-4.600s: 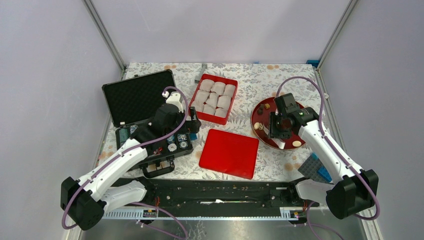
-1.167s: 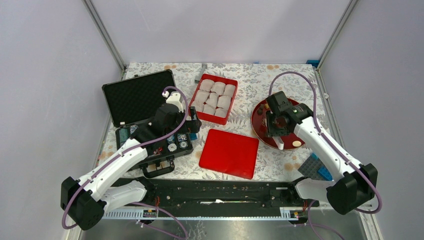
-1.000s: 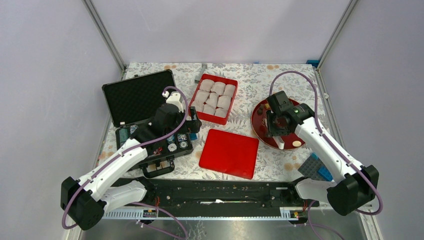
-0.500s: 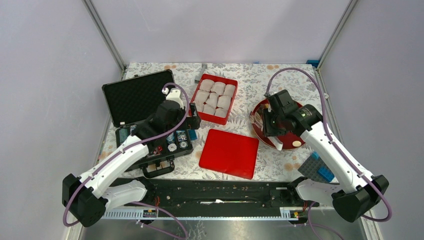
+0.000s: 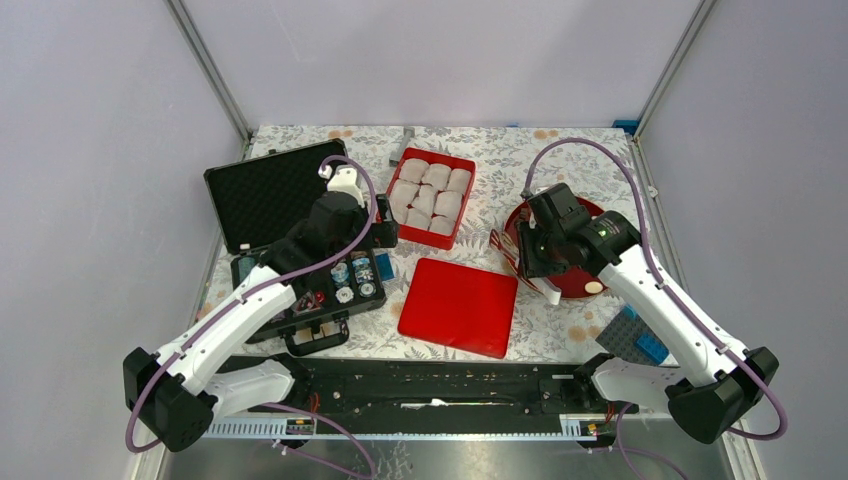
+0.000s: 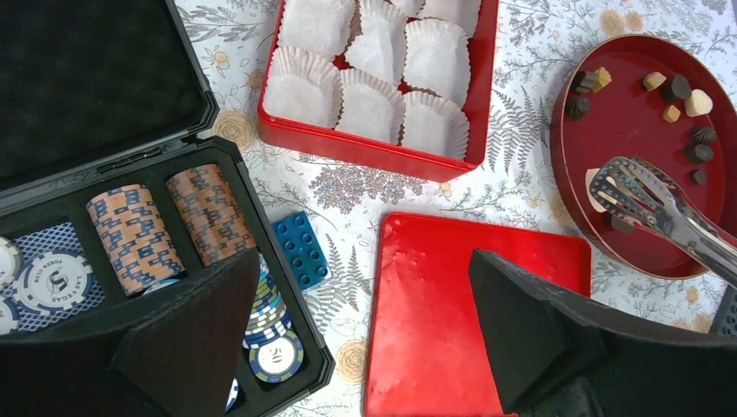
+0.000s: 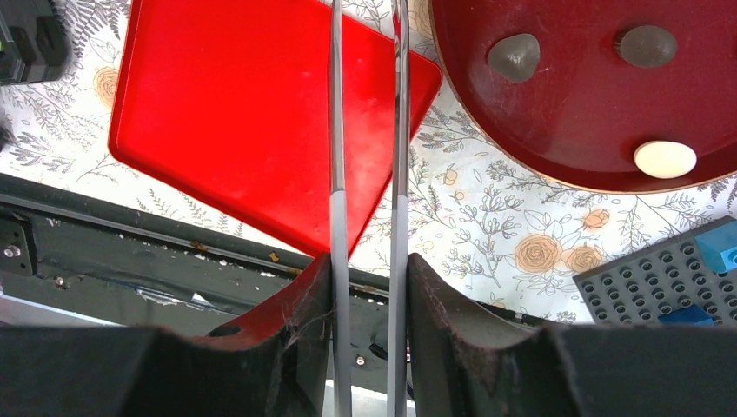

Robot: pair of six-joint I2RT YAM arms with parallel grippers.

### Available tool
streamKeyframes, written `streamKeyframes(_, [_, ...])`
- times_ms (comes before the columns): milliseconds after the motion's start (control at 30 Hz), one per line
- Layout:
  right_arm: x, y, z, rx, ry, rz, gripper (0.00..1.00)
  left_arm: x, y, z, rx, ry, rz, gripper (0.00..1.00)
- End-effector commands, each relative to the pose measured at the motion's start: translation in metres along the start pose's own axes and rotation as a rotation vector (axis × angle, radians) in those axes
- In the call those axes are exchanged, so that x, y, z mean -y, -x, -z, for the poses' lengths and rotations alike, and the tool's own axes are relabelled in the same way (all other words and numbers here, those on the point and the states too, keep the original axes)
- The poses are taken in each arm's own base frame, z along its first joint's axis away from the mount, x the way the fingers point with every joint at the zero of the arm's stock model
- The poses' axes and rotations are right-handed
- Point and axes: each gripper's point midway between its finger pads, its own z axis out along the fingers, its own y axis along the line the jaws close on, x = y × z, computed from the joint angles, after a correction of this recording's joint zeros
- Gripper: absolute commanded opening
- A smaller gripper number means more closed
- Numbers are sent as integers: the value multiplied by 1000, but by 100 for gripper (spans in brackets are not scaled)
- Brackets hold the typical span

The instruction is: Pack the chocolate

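Observation:
Several chocolate lumps [image 6: 675,88], dark, mid brown and pale, lie on a dark red round plate [image 6: 608,130]. The right wrist view shows two brown ones [image 7: 513,56] and a pale one [image 7: 665,159]. My right gripper [image 5: 535,258] [image 7: 367,269] is shut on metal tongs [image 7: 398,130]. The tongs' tips [image 6: 630,182] hang just past the plate's left rim. I cannot tell whether they hold anything. The red box [image 5: 396,228] holds white paper cups [image 6: 374,78]. My left gripper [image 5: 380,228] [image 6: 362,261] is open and empty, above the gap between the case and the red box.
An open black case [image 5: 270,195] with striped chips [image 6: 130,234] stands at the left. A blue brick [image 6: 302,250] lies beside it. A grey studded baseplate [image 5: 632,338] lies at the front right. A black rail [image 5: 430,385] runs along the near edge.
My right arm has lifted and swung left with the tongs, from the plate's middle to its left rim. My left gripper has moved back a little, toward the red box.

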Motion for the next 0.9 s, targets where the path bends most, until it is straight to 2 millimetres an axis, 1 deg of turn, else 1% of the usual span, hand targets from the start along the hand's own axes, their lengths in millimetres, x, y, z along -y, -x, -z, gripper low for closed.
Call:
streamKeyframes(0, [-14,14,11,60,56,9,26,-1,18,4,49,14,1,99])
streamKeyframes(233, [-18,23,15,91,67,5,26,-2,17,4,47,18,3,99])
streamKeyframes(367, [-21,25,14,96,74,5,26,-2,15,4,42,12,3,99])
streamKeyframes(433, [-23,30,15,109,82,6,26,-2,15,4,43,14,3,99])
streamKeyframes(633, [-42,58,14,166,128,37,26,-3,17,6,47,17,4,99])
streamKeyframes(867, [-70,96,-14,203,171,86,26,-5,23,15,60,20,14,99])
